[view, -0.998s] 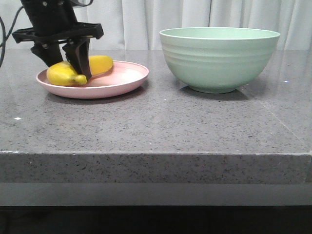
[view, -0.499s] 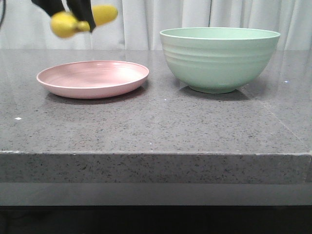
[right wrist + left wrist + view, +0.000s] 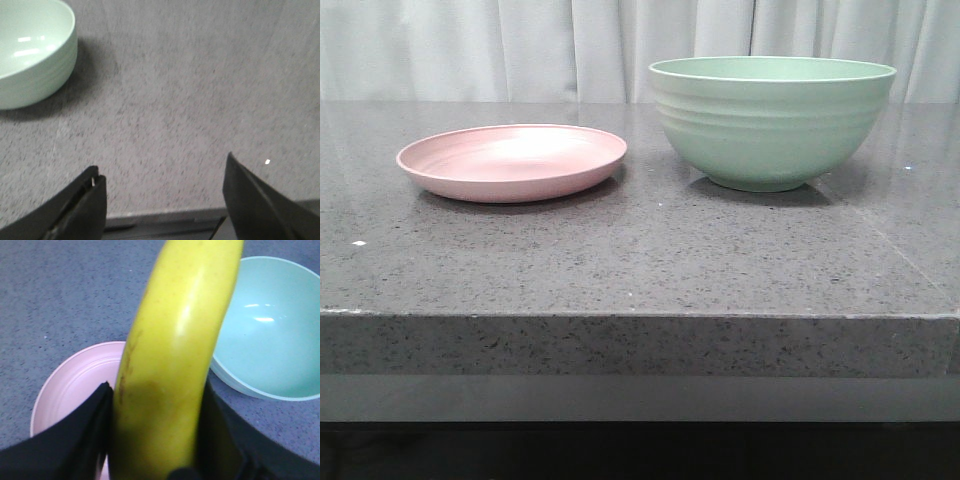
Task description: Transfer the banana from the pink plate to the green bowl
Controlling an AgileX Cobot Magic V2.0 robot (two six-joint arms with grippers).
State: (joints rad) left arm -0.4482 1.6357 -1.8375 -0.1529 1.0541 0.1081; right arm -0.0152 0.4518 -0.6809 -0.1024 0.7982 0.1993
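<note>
My left gripper (image 3: 157,435) is shut on the bright-yellow banana (image 3: 175,355) and holds it high above the table, out of the front view. Below it in the left wrist view lie the pale-pink plate (image 3: 70,390) and the mint-green bowl (image 3: 270,330). In the front view the pink plate (image 3: 512,160) sits at the left with nothing on it, and the green bowl (image 3: 772,118) stands at the right. My right gripper (image 3: 162,192) is open and holds nothing, above the table's edge; the bowl (image 3: 30,50) lies beyond it.
The grey speckled stone table (image 3: 650,260) carries only the plate and the bowl. White curtains (image 3: 570,45) hang behind it. The table's front edge (image 3: 165,216) shows between my right fingers.
My left gripper has lifted the banana off the pink plate and risen out of the front view. The plate now lies bare. The bowl has not moved.
</note>
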